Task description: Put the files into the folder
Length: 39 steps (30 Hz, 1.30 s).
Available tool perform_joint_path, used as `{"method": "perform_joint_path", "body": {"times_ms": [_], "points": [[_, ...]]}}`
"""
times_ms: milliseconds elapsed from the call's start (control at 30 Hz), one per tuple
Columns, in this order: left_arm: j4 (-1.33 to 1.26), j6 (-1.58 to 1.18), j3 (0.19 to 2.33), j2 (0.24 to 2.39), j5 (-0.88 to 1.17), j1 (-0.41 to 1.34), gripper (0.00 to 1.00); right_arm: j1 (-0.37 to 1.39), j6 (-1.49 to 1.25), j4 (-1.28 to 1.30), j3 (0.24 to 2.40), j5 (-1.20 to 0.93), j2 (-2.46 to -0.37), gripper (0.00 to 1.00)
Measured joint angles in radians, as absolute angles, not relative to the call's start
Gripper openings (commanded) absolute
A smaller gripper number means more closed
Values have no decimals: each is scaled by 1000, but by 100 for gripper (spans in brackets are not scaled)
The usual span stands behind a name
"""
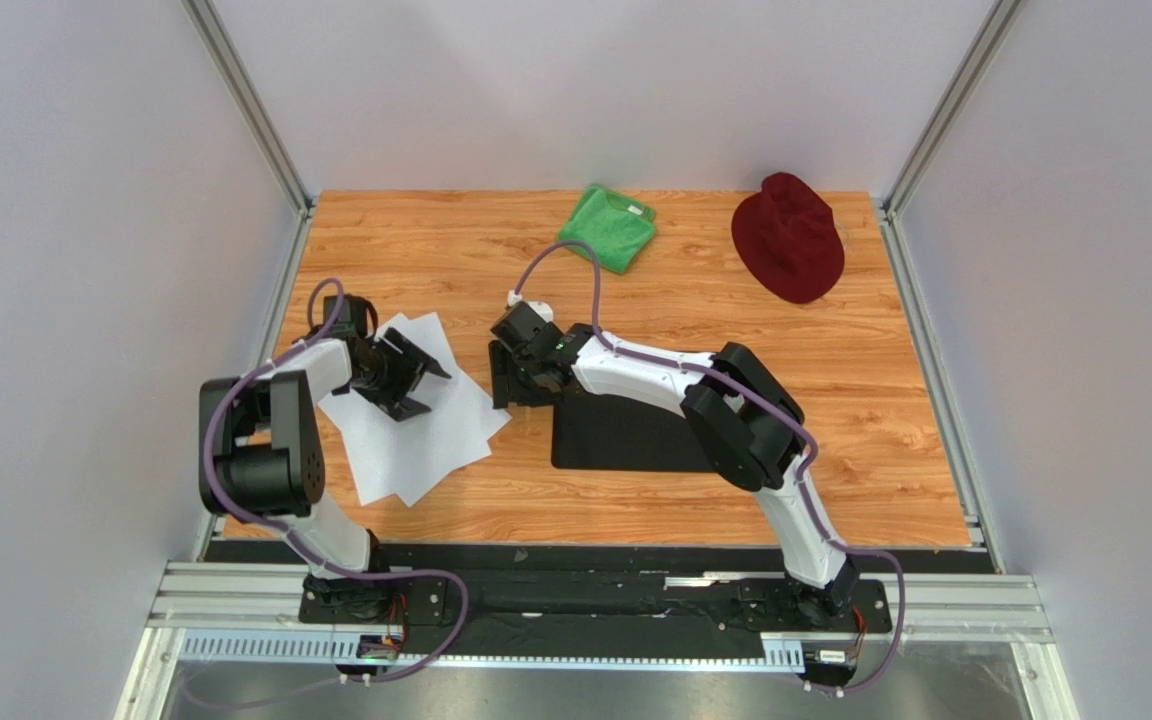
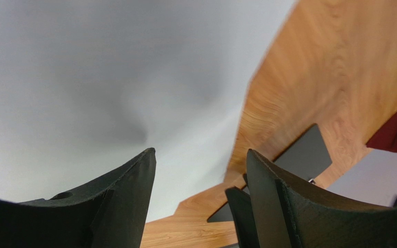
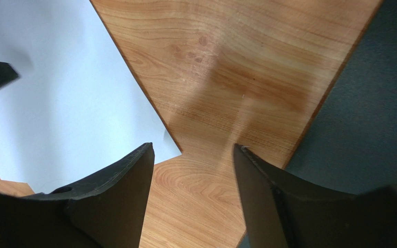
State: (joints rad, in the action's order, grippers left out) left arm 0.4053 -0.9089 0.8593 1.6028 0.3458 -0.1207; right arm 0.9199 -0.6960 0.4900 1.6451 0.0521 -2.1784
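Note:
The files (image 1: 425, 428) are white paper sheets, fanned on the table at the left; they fill the left wrist view (image 2: 107, 77) and show in the right wrist view (image 3: 66, 98). My left gripper (image 1: 414, 372) is open, low over the sheets, holding nothing (image 2: 199, 155). The folder (image 1: 620, 435) is a flat black board in the middle, partly under the right arm; it also shows in the left wrist view (image 2: 304, 155) and the right wrist view (image 3: 371, 103). My right gripper (image 1: 512, 375) is open over bare wood (image 3: 193, 150) between the sheets and the folder's left edge.
A green cloth (image 1: 608, 225) lies at the back centre and a dark red hat (image 1: 787, 236) at the back right. Metal frame posts and grey walls enclose the table on three sides.

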Motion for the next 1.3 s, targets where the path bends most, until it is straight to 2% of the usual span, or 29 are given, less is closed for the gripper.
{"method": "perform_joint_path", "body": {"times_ms": [867,1233,1300], "points": [[371,-995,777,1583,441,-125,73,915,-530,327,1652,-430,-2239,64],[380,-991,773,1580,474,-127,72,838,-638,106,1564,-640,-2255,64],[387,-990,773,1576,474,-127,72,827,-664,62,1555,-662,-2263,61]]}}
